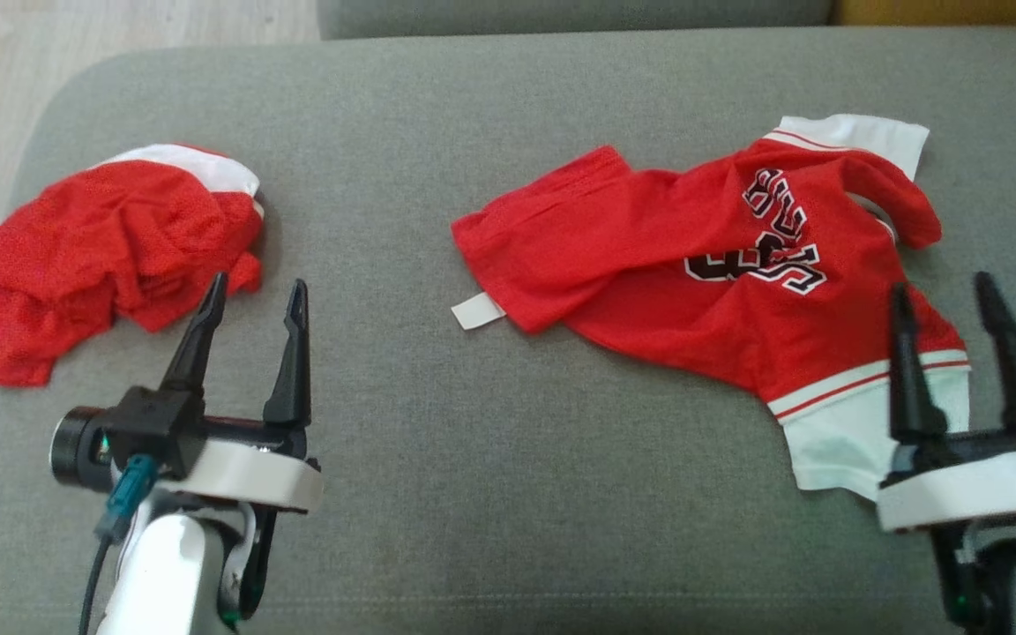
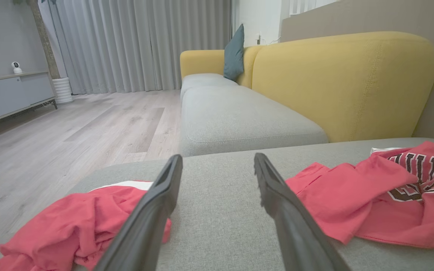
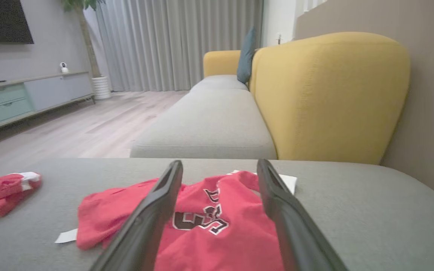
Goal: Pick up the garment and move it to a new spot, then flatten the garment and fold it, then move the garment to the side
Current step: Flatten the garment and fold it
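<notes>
A red garment [image 1: 693, 273], a jersey with white trim and dark lettering, lies rumpled on the right half of the grey cushion [image 1: 437, 441]; the same garment [image 3: 217, 229] lies under my right fingers and reaches the right side of the left wrist view as the garment [image 2: 375, 195]. My right gripper [image 1: 945, 295] hovers over its lower right corner, open, holding nothing. My left gripper [image 1: 257, 295] stands open at the lower left, just right of a second crumpled red piece, and empty.
A crumpled red and white cloth [image 1: 111, 251] lies at the cushion's left edge, also the cloth [image 2: 77, 226] by my left fingers. A white tag [image 1: 478, 310] sticks out of the jersey. Yellow sofa backs [image 3: 326, 98] and wooden floor [image 2: 70, 135] lie beyond.
</notes>
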Motion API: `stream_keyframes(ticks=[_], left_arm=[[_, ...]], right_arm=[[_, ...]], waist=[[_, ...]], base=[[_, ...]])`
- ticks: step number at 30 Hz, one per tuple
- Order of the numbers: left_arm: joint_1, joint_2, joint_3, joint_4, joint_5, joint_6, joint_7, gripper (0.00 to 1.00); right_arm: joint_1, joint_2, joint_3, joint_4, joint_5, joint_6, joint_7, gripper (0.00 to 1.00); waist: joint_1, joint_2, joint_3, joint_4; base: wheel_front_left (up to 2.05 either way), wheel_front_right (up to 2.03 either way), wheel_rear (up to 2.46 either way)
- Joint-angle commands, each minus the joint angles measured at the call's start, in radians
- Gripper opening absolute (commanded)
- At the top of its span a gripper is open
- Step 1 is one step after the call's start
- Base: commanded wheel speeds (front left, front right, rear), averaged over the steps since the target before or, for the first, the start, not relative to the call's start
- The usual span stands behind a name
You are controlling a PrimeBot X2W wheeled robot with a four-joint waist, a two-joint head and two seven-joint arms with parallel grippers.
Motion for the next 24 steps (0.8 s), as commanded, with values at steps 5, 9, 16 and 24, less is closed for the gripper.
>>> stream_keyframes(ticks=[5, 9, 16, 24], left_arm=[[0.005, 0.019, 0.024, -0.028, 0.006, 0.009, -0.005, 1.00], [0.017, 0.020, 0.021, -0.028, 0.003, 0.013, -0.005, 1.00], [0.017, 0.025, 0.015, -0.028, -0.002, 0.016, -0.004, 1.00], [-0.029, 0.016, -0.022, -0.028, -0.001, -0.001, 0.007, 1.00]], right_arm=[[-0.025, -0.008, 0.075, -0.028, 0.001, 0.004, 0.008, 1.00], [-0.019, -0.006, 0.084, -0.016, 0.006, 0.004, 0.005, 1.00], [-0.019, -0.005, 0.085, -0.012, 0.008, 0.004, 0.005, 1.00], [-0.026, -0.004, 0.084, -0.020, 0.007, 0.004, 0.009, 1.00]], waist=[[0.0000, -0.0001, -0.024, 0.015], [0.0000, -0.0001, -0.029, 0.019], [0.0000, -0.0001, -0.026, 0.021], [0.0000, -0.0001, 0.000, 0.019]], base=[[0.00, 0.00, 0.00], [0.00, 0.00, 0.00], [0.00, 0.00, 0.00], [0.00, 0.00, 0.00]])
